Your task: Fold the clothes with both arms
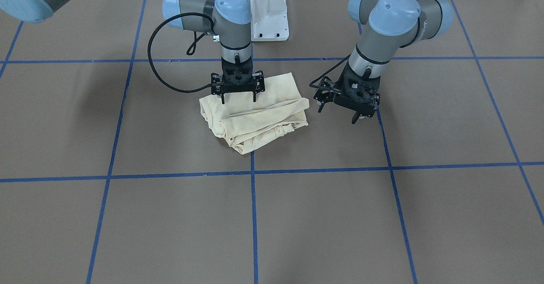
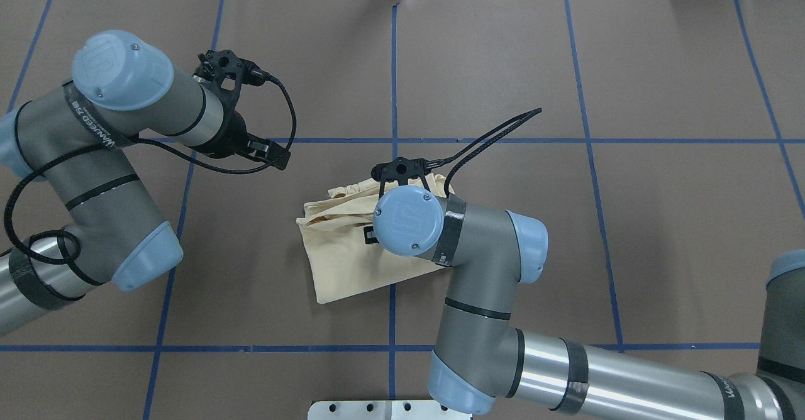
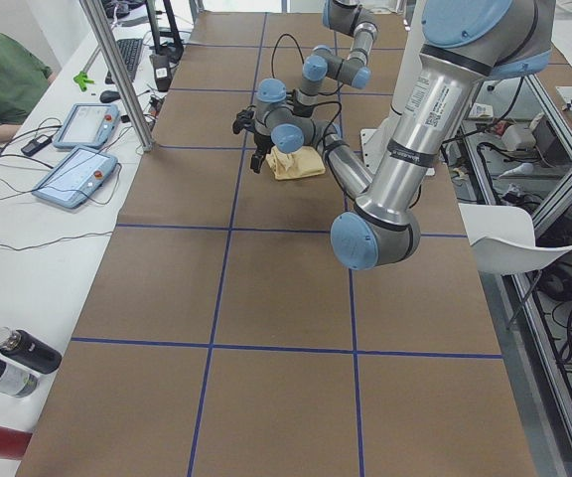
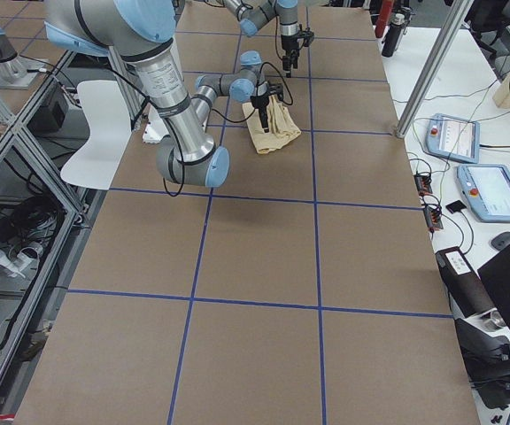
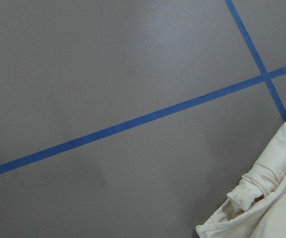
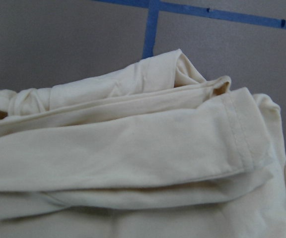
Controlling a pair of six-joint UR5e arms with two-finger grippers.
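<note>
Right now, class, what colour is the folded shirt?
Pale cream-yellow; the shirt shows clearest in the right wrist view.

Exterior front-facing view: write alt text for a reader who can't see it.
A cream shirt lies folded into a rumpled bundle on a brown table gridded with blue tape. The right gripper points down, open, over the bundle, while the left gripper hangs open over bare table beside it.

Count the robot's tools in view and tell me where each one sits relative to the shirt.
2. The right tool is open directly over the folded shirt. The left tool, also open, hangs beside the shirt, clear of it.
</note>
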